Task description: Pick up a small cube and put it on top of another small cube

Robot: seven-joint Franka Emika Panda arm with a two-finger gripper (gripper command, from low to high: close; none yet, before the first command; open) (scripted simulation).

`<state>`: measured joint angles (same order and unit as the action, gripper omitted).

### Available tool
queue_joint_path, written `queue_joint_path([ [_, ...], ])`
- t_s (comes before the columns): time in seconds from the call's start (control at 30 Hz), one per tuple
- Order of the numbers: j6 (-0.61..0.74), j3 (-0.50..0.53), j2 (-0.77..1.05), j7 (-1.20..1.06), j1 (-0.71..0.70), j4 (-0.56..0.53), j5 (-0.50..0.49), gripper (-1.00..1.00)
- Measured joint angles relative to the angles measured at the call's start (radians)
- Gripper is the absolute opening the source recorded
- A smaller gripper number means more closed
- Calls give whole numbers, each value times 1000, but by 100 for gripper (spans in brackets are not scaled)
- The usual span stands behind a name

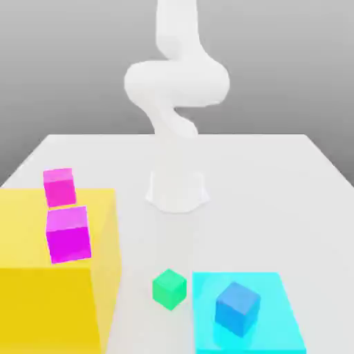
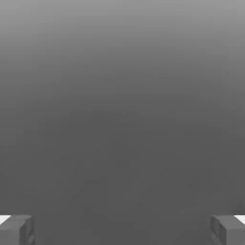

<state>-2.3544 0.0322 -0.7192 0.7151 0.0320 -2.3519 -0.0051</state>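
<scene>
A white robot arm point(image 1: 176, 83) rises from its round base on a pale grey tabletop point(image 1: 263, 173). In the hand view the two-finger gripper point(image 2: 122, 229) stands with its grey fingertips point(image 2: 16, 229) spread wide apart, nothing between them. The small bright green matte cube point(image 1: 169, 289) sits on the bare tabletop, just beside the edge of a flat cyan mat point(image 1: 276, 332) that carries a blue cube point(image 1: 237, 308). Toward the exterior view's left, a large yellow block point(image 1: 41, 304) bears the smaller hot-pink magenta cube point(image 1: 59, 187) and, nearer the camera, a larger violet-magenta cube point(image 1: 68, 235), the two close together.
</scene>
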Motion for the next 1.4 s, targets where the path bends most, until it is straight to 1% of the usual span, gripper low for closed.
queue_joint_path([
  [0.33, -251, 141, 377, -412, 124, -231, 3, 0],
  [0.6, -444, 196, 669, -749, 170, -410, 36, 0],
  [0.67, -493, 192, 742, -825, 164, -448, 44, 0],
  [0.73, -548, 168, 814, -877, 150, -450, 83, 0],
  [0.9, -692, 37, 995, -957, 42, -420, 180, 0],
  [0.93, -708, 21, 1015, -962, 27, -416, 186, -100],
  [1.17, -704, 21, 1012, -958, 26, -417, 181, -100],
  [1.23, -660, 61, 958, -942, 60, -427, 159, -100],
  [1.3, -606, 97, 889, -905, 84, -441, 109, -100],
  [1.4, -528, 117, 790, -858, 91, -460, 40, -100],
])
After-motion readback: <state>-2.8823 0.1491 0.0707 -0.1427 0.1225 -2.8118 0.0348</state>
